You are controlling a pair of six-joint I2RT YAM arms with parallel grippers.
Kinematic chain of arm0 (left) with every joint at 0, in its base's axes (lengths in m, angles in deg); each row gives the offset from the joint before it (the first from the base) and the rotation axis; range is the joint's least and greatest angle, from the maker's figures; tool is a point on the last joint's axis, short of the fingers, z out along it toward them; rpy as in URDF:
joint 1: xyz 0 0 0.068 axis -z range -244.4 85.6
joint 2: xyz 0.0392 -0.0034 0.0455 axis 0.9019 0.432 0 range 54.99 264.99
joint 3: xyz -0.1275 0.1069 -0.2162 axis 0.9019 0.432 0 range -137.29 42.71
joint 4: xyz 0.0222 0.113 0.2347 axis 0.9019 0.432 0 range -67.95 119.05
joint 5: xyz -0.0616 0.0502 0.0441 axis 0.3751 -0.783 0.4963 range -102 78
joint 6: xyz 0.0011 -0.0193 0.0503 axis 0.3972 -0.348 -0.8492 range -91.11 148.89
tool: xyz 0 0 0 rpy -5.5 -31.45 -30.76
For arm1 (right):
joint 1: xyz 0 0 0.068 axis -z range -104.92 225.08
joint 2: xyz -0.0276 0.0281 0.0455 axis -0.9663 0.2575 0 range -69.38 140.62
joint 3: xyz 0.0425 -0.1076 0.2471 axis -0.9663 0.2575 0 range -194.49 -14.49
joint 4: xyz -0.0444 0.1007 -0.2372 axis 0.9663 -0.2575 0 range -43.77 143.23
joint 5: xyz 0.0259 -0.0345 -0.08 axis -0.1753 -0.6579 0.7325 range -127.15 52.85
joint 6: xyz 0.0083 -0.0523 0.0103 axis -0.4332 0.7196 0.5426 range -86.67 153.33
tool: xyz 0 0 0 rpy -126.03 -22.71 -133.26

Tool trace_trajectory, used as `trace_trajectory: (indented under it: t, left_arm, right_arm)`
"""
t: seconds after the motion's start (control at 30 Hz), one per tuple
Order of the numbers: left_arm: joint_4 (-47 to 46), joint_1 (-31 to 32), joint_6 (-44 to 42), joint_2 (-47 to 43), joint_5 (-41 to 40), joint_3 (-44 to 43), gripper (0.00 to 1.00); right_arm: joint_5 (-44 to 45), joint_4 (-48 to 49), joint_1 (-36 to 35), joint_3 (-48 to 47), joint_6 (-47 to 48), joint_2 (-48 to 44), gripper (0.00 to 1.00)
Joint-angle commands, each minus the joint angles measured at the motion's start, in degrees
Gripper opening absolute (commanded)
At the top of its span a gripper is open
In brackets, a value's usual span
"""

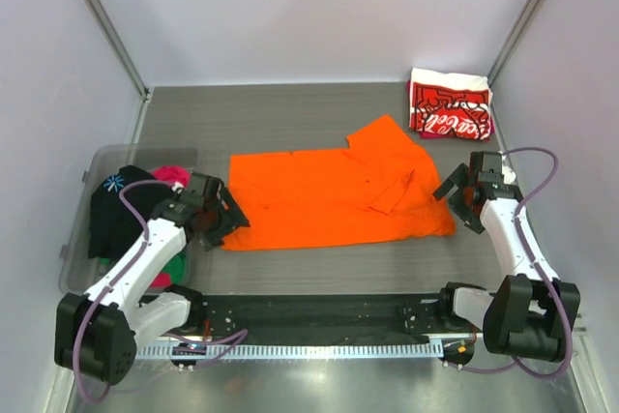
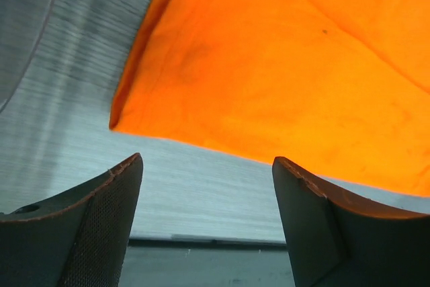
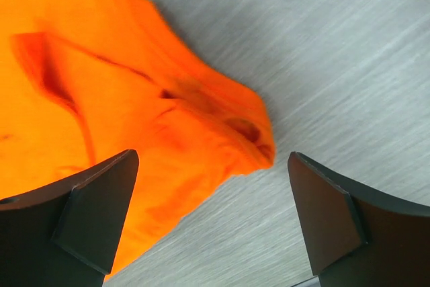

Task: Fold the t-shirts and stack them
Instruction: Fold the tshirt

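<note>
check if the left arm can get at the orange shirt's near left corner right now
Probably yes: the left pincer hangs open just short of that corner of the orange shirt, with only bare table between them and nothing lying over that edge.

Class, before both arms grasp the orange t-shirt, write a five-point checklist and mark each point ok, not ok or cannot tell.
1. Left gripper open: ok.
2. Right gripper open: ok.
3. Plain bright orange cloth t-shirt has an edge ahead of each gripper: ok.
4. Orange shirt lying flat: not ok, its right side is rumpled.
5. Folded red-and-white Coca-Cola t-shirt apart from the orange one: ok.
</note>
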State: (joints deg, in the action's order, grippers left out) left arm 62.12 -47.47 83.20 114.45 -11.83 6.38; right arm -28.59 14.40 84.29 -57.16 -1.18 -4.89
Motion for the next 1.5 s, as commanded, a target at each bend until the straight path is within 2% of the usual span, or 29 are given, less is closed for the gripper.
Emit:
trace_trajectory:
  t: [0.0,0.1,0.17,0.3,0.33,0.53,0.57,0.6,0.7,0.93,1.17,1.3,1.4,1.43,1.47]
  left_arm:
    - [5.62,0.21,-5.84,-0.75,0.28,-8.45,0.79]
    - [8.52,0.21,-12.79,0.13,-3.76,-14.10,0.79]
    - [9.49,0.21,-15.44,0.48,-4.90,-16.73,0.78]
    - [9.50,0.12,-20.98,-0.04,-7.36,-18.51,0.77]
    - [9.15,0.12,-22.39,-0.31,-8.50,-18.33,0.76]
    - [6.95,-0.05,-22.75,-1.28,-9.65,-17.37,0.76]
    - [6.86,-0.31,-22.40,-1.28,-9.74,-17.10,0.76]
    - [6.86,-0.49,-22.40,-0.93,-9.66,-17.19,0.76]
    - [7.30,-0.84,-22.40,-0.58,-9.83,-17.19,0.75]
    - [7.03,-0.93,-22.14,-1.28,-9.22,-16.57,0.75]
    - [7.03,-0.93,-22.05,-0.93,-8.34,-16.40,0.75]
    - [7.12,-0.93,-22.05,-0.84,-8.34,-16.31,0.75]
    - [6.95,-0.84,-22.05,-0.75,-8.34,-16.13,0.75]
    - [6.95,-0.84,-21.96,-0.66,-8.25,-16.13,0.75]
    - [7.03,-0.93,-21.96,-0.49,-8.25,-16.13,0.75]
  right_arm:
    - [-5.36,3.23,-0.07,-6.08,3.02,0.10,1.00]
    - [-11.25,4.63,-2.52,-12.66,6.89,4.39,1.00]
    - [-11.81,5.34,-5.07,-16.89,10.23,8.00,1.00]
    - [-13.73,5.52,-11.82,-31.54,13.14,20.21,1.00]
    - [-14.87,5.43,-12.37,-34.20,12.97,25.72,1.00]
    - [-13.75,4.91,-15.19,-55.38,13.85,45.61,0.98]
    - [-12.96,4.03,-15.36,-58.37,14.11,50.77,0.97]
    - [-12.43,3.59,-15.28,-64.23,14.28,53.78,0.94]
    - [-9.36,2.27,-16.41,-73.21,16.12,62.14,0.89]
    - [1.01,2.18,-18.18,-84.49,18.77,73.93,0.87]
    - [2.25,2.53,-18.53,-91.70,18.33,81.23,0.81]
    - [4.53,3.06,-18.70,-91.80,18.59,83.34,0.80]
    - [4.63,3.41,-19.14,-90.66,19.21,83.69,0.68]
    - [4.71,3.41,-19.23,-90.05,19.38,83.52,0.52]
    - [4.80,3.50,-19.41,-89.60,19.56,83.34,0.44]
